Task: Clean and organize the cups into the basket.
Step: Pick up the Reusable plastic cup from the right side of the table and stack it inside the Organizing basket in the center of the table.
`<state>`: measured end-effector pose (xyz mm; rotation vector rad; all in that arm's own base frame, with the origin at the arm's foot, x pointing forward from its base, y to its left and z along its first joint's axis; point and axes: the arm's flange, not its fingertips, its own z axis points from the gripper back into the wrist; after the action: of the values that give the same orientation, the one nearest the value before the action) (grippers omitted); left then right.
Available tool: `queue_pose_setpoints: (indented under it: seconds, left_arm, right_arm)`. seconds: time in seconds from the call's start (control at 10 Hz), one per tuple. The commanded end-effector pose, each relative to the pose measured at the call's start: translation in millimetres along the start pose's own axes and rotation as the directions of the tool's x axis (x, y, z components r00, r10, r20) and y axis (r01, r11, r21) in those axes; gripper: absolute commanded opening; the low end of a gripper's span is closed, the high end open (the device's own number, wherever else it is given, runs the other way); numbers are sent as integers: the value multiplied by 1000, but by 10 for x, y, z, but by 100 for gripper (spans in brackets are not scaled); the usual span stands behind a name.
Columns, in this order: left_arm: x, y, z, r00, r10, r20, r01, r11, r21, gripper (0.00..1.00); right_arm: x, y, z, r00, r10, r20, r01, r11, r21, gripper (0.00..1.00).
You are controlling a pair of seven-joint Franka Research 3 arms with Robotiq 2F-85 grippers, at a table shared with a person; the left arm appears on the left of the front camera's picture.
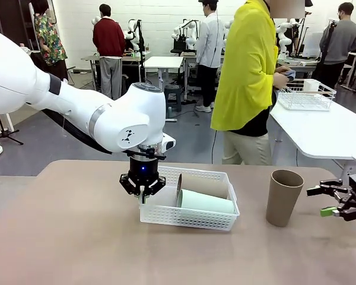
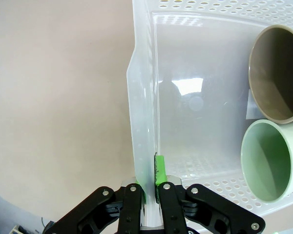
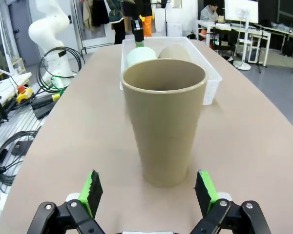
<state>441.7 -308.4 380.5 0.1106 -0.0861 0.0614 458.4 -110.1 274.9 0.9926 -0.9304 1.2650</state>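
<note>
The white basket (image 1: pixel 216 176) sits mid-table. My left gripper (image 1: pixel 143 193) is shut on its left end wall, and the left wrist view shows the green pads (image 2: pixel 159 168) pinching that wall (image 2: pixel 142 97). A pale mint cup (image 1: pixel 206 202) (image 2: pixel 268 161) and a tan cup (image 2: pixel 278 73) lie on their sides in the basket. Another tan cup (image 1: pixel 283 197) (image 3: pixel 165 122) stands upright on the table to the basket's right. My right gripper (image 1: pixel 332 202) (image 3: pixel 149 192) is open just right of this cup, level with its lower half, fingers apart, pointing at it and not touching it.
A person in a yellow top (image 1: pixel 249 77) stands at the far side, turned towards a white table (image 1: pixel 326 130) carrying a wire basket (image 1: pixel 305 95). Bare tabletop (image 1: pixel 65 237) lies left of and in front of the basket.
</note>
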Motion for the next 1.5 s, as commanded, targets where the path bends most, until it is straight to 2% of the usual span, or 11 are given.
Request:
queue_pose_setpoints:
  seconds: [0.0,0.5,0.9,1.4]
  left_arm:
    - [-3,8,-3,1000,1,2,-1,1000,1,0]
    - [-3,8,-3,1000,1,2,-1,1000,1,0]
    - [-3,8,-3,1000,1,2,-1,1000,1,0]
    - [-3,8,-3,1000,1,2,-1,1000,1,0]
  right_arm:
    - [14,-157,-74,999,-38,12,38,999,-20,100]
    - [-100,-369,-395,995,-101,5,101,995,16,100]
    - [-127,-493,-679,992,-120,-41,122,991,55,100]
    - [-20,-553,-968,996,-78,-46,83,989,122,100]
